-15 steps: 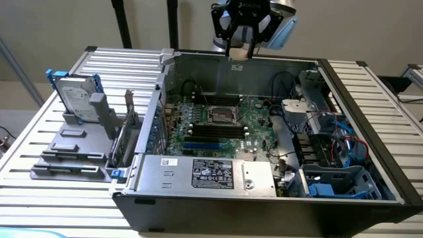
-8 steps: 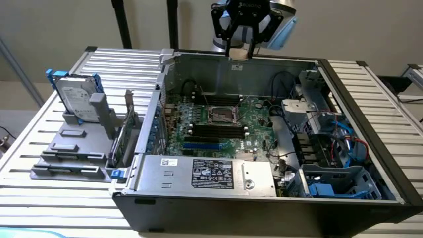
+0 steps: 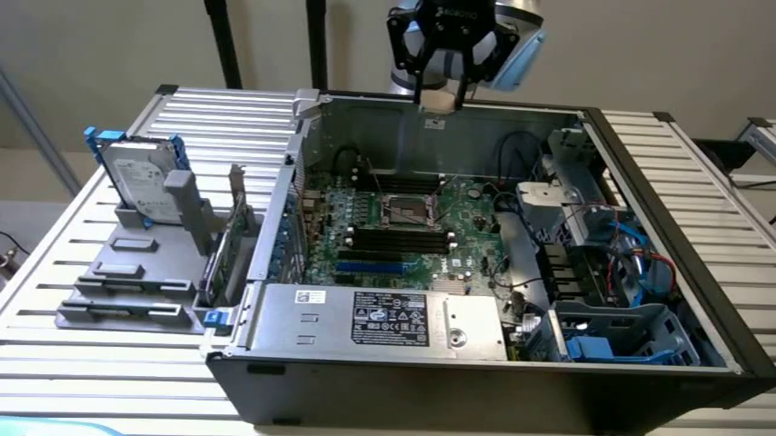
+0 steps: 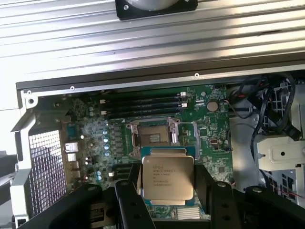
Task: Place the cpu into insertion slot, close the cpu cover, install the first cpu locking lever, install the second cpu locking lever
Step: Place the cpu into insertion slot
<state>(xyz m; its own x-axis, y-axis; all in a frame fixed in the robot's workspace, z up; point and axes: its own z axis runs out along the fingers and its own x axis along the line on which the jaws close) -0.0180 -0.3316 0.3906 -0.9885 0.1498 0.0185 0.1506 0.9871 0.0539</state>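
My gripper (image 3: 439,91) hangs high above the back wall of the open computer case (image 3: 679,182). It is shut on the cpu (image 4: 167,177), a flat silver chip with printed text, held between the two black fingers (image 4: 127,202). Under the gripper the cpu (image 3: 438,102) is a small pale piece. The insertion slot (image 4: 151,138) is a square black socket in the middle of the green motherboard (image 4: 217,162), well below the chip, and it also appears as the insertion slot (image 3: 409,211). The cpu cover (image 4: 188,134), a thin metal frame, lies flipped open beside it.
Black memory sticks (image 3: 394,241) sit next to the socket. A power supply box (image 3: 376,318) lines the case's near side. Drive bays and cables (image 3: 606,254) fill the exterior view's right. A hard drive in a blue bracket (image 3: 140,182) stands on the slatted table (image 3: 73,272) at the left.
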